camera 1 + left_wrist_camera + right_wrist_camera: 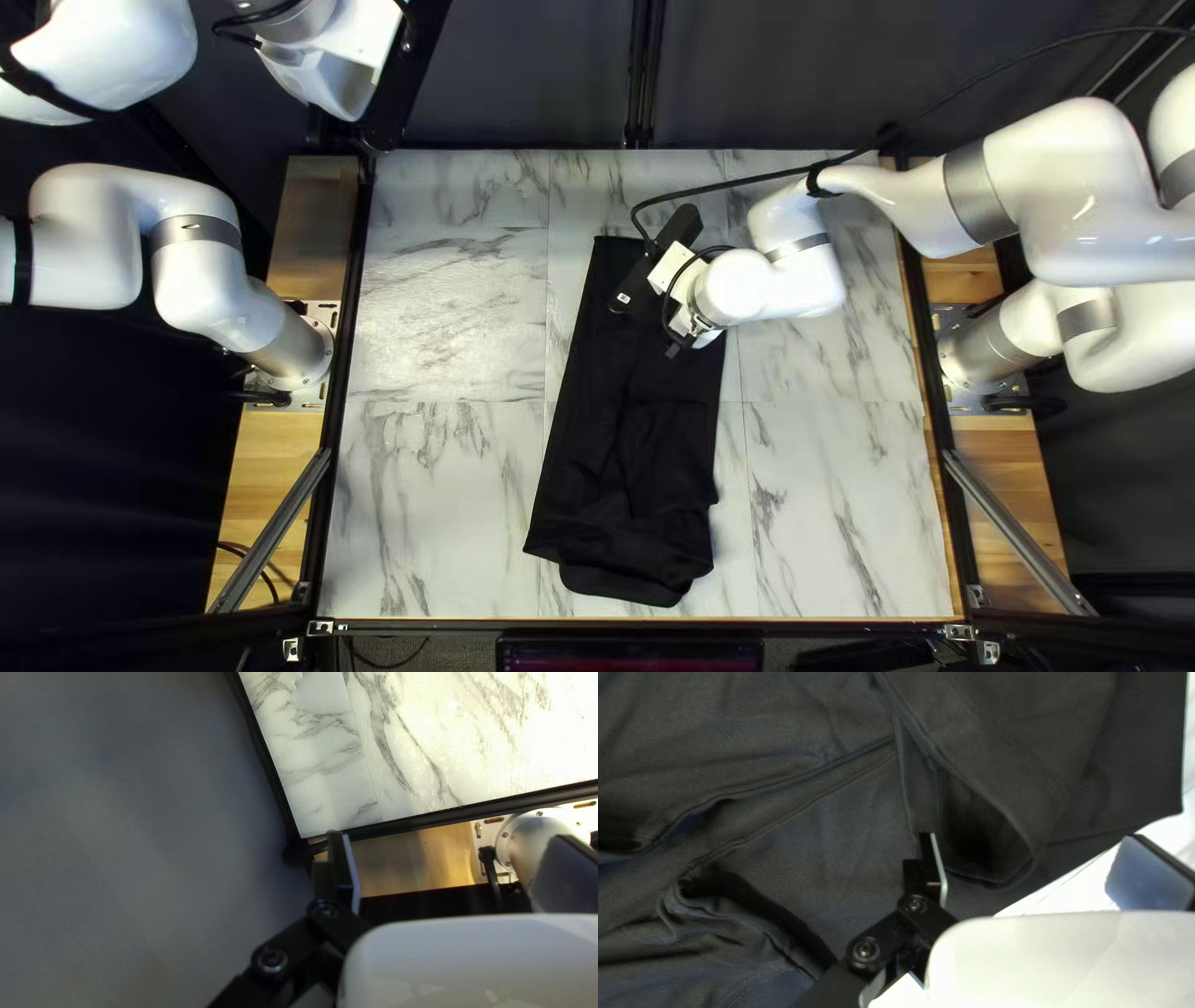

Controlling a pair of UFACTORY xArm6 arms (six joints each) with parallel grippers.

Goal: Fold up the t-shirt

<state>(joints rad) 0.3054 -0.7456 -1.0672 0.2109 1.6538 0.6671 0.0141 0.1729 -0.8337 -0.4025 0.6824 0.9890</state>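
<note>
While my right gripper (pixel 1032 837) is over the black t-shirt (pixel 623 373), which lies on the counter (pixel 436 311), its wide jaws could catch the open fold (pixel 1036 784) and pull the layers crooked. My left gripper (pixel 448 837), jaws also wide, is well apart from the t-shirt.

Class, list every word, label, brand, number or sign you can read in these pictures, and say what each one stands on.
No text can be read in any view.
Black garment: no lettering visible.
Marble-patterned table: veining only, no signs.
Screen by the table's near edge: too small to read.
Black block at my right arm's wrist: a tiny pale mark, too small to tell if it is text.
</note>
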